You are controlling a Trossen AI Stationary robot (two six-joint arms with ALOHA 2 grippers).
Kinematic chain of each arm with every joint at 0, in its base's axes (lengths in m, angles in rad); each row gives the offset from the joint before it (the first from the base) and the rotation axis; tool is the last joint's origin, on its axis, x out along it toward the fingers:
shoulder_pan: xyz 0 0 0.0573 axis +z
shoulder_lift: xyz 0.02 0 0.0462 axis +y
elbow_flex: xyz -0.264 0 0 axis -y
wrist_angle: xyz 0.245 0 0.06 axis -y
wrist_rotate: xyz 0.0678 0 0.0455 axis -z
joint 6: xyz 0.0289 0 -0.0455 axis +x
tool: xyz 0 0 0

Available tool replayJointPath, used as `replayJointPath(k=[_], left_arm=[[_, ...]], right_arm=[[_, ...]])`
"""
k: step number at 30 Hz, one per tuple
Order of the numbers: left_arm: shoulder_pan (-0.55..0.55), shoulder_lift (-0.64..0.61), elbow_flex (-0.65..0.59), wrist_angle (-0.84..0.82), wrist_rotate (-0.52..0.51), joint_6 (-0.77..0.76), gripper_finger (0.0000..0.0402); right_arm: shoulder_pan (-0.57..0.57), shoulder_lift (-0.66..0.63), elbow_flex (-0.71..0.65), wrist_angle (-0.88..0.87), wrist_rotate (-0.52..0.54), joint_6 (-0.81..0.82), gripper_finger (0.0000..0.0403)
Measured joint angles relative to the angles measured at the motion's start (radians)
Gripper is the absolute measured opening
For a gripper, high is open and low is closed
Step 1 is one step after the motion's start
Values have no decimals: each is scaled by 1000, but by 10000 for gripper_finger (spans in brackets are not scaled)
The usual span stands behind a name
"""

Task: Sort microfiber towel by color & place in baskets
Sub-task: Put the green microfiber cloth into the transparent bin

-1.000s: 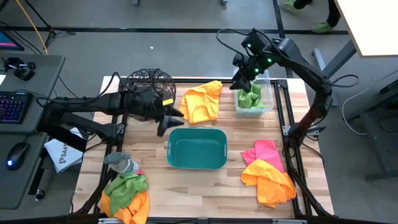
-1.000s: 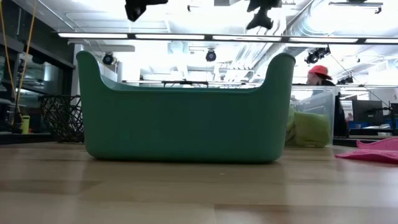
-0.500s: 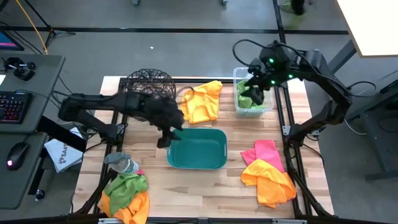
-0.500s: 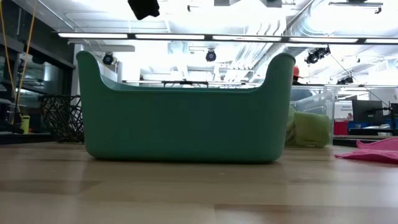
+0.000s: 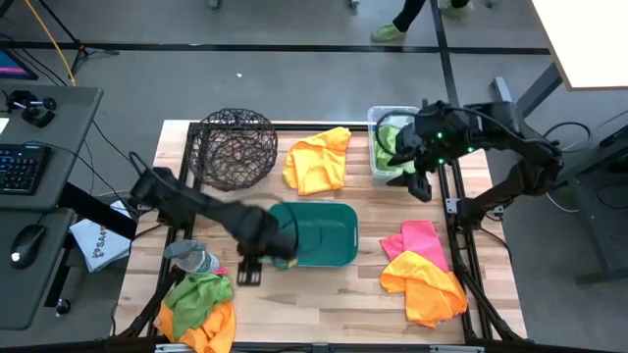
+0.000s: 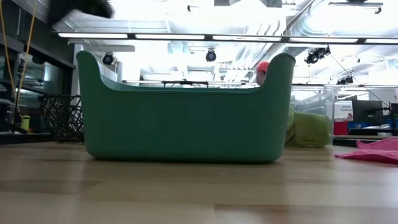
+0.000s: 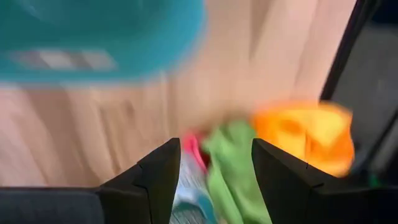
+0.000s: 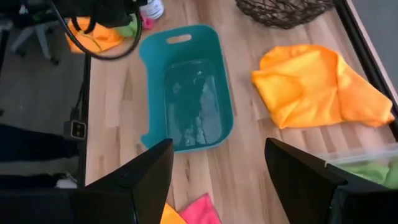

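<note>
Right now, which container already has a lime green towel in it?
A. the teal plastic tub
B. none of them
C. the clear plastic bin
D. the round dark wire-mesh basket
C: in the high view the lime green towel lies in the clear plastic bin at the table's far right, while the wire-mesh basket and the teal tub hold no towel.

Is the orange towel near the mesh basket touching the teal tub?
Apart. In the high view, bare wood shows between the orange towel and the teal tub; the right wrist view shows the same gap.
</note>
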Motion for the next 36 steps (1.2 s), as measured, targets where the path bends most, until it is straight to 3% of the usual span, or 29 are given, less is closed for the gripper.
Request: replayJointPath(k=[9, 14, 19, 24, 36], left_arm=[[-167, 113, -2, -15, 55, 37, 186], [-189, 113, -53, 10, 55, -71, 186], [-204, 108, -189, -7, 45, -121, 186], [-213, 108, -284, -11, 97, -79, 186], [-234, 107, -342, 28, 213, -17, 185]], right_arm=[[116, 7, 0, 56, 25, 59, 250], [166, 9, 0, 57, 108, 96, 250], [183, 9, 0, 58, 149, 121, 250], [183, 9, 0, 59, 155, 156, 250], [183, 9, 0, 59, 213, 155, 250]])
